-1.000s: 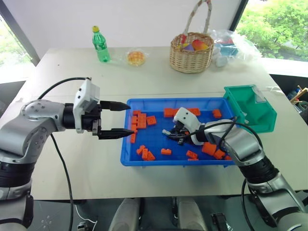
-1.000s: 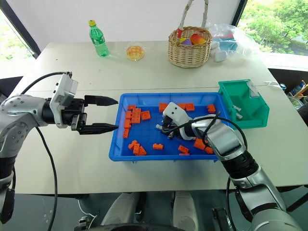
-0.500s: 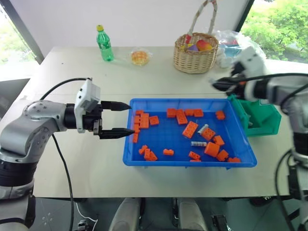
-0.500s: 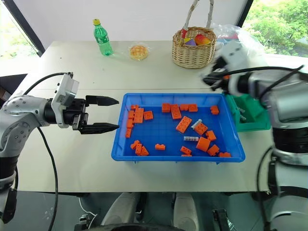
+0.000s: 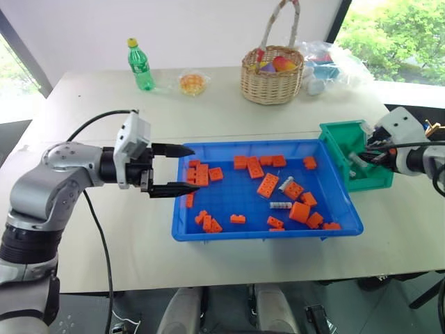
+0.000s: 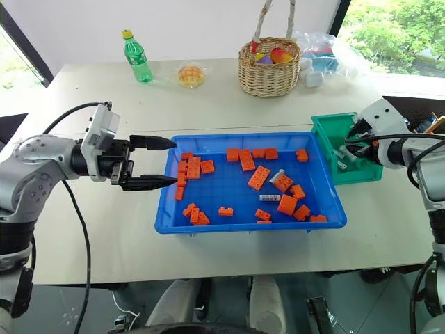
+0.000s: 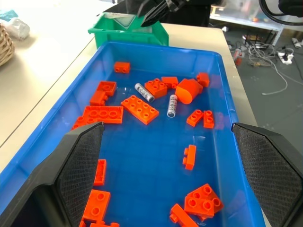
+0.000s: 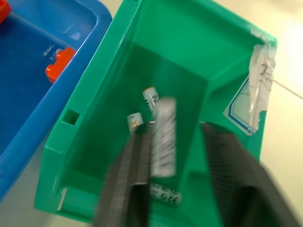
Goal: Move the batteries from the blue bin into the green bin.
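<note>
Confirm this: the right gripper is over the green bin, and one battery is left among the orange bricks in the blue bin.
Not quite. Two batteries are left in the blue bin, not one; the left wrist view shows both lying among the orange bricks. The rest holds: the right gripper is over the green bin.

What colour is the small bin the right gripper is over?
Green: the green bin under the right gripper, clearest in the right wrist view.

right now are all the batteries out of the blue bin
No, two batteries still lie among the orange bricks in the blue bin.
</note>
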Controlling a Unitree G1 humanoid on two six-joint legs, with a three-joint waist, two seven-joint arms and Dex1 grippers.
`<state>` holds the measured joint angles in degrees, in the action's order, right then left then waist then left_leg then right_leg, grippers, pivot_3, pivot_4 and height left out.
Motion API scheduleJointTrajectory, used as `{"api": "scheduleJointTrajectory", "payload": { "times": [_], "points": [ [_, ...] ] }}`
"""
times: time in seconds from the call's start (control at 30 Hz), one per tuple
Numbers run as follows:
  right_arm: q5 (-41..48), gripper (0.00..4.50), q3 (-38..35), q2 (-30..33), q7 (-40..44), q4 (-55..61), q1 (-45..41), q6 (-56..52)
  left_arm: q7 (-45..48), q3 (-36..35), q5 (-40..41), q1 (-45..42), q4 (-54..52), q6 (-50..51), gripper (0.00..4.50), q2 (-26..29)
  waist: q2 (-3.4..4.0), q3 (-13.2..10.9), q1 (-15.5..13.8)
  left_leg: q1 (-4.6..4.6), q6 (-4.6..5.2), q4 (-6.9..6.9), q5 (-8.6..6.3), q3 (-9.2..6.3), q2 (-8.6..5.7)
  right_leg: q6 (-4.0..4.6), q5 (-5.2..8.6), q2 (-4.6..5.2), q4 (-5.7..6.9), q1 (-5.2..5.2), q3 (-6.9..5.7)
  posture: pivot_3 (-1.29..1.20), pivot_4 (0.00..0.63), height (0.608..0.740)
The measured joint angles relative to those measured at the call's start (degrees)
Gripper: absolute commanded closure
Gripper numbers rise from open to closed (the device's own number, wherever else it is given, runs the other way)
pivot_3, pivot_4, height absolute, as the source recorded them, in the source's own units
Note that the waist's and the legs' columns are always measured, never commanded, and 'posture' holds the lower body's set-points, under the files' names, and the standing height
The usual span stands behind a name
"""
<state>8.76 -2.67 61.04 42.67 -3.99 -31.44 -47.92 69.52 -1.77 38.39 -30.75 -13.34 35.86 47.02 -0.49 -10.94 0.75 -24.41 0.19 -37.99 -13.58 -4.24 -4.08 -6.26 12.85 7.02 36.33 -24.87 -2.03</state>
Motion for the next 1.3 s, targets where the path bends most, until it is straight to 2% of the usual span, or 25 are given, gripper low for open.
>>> {"api": "scheduleJointTrajectory", "payload": {
  "times": [0.03,0.2,0.4,0.6,0.9,1.17,1.27,1.3],
  "points": [
    [-0.4,0.86,0.0,0.0,-0.2,0.0,0.0,0.8,0.1,0.0,0.0,-0.1,0.0,0.0,0.00,0.0,0.00,0.0,-0.1,0.00,0.00,0.00,0.00,0.00,0.00,0.00,0.00,0.00,0.00,0.00,0.00,0.00,0.150,0.693],
    [0.9,0.86,-0.5,-0.3,2.4,1.0,-0.4,5.1,0.3,0.0,-0.2,-0.5,0.0,0.0,0.00,0.0,0.00,0.0,-0.1,-0.01,0.00,-0.01,0.00,0.00,-0.01,0.00,0.00,0.00,-0.01,0.00,0.00,0.00,0.150,0.693],
    [10.5,0.86,-1.4,-2.3,12.2,11.3,-2.3,5.1,0.3,0.1,-0.2,-0.5,0.0,0.1,0.00,0.0,0.00,0.0,-0.1,0.00,0.00,-0.01,0.00,-0.07,0.02,-0.01,0.00,-0.03,0.00,0.01,-0.01,0.00,0.150,0.693],
    [14.5,0.86,7.3,-2.6,21.3,19.5,1.4,4.5,0.2,0.1,-0.2,-0.5,0.1,0.1,0.00,0.0,-0.03,0.0,-0.3,-0.01,0.00,-0.06,0.00,-0.12,-0.03,-0.01,0.01,0.01,-0.06,0.09,-0.02,0.00,0.150,0.693],
    [9.8,0.86,16.9,-4.8,23.3,19.0,2.3,7.3,-1.0,-0.1,0.1,-0.5,-0.4,0.8,0.00,0.0,-0.03,0.0,-0.1,-0.01,0.00,-0.06,0.00,-0.14,-0.02,0.00,0.00,0.00,-0.05,0.06,-0.03,0.00,0.150,0.693],
    [5.5,0.86,20.6,-7.2,23.0,16.2,3.6,9.6,-1.4,-0.8,0.8,-0.3,-0.8,1.2,0.00,0.1,-0.03,0.0,-0.2,-0.01,-0.01,-0.06,0.00,-0.14,-0.02,0.00,0.00,0.00,-0.05,0.06,-0.03,0.00,0.150,0.693],
    [4.5,1.74,20.9,-8.3,22.9,16.1,3.7,10.5,-1.5,-0.8,0.9,-0.3,-0.8,1.3,0.00,0.1,-0.08,0.0,-0.2,0.02,-0.01,-0.06,0.00,-0.15,-0.02,0.00,0.00,-0.01,-0.05,0.09,-0.03,0.00,0.150,0.693],
    [4.2,2.25,21.1,-8.6,22.9,16.1,3.6,11.1,-1.5,-0.8,0.9,-0.3,-0.8,1.3,0.00,0.1,-0.08,0.0,-0.1,0.05,-0.01,-0.06,0.00,-0.15,-0.02,0.00,0.00,-0.01,-0.05,0.11,-0.03,0.00,0.150,0.693]
  ]
}}
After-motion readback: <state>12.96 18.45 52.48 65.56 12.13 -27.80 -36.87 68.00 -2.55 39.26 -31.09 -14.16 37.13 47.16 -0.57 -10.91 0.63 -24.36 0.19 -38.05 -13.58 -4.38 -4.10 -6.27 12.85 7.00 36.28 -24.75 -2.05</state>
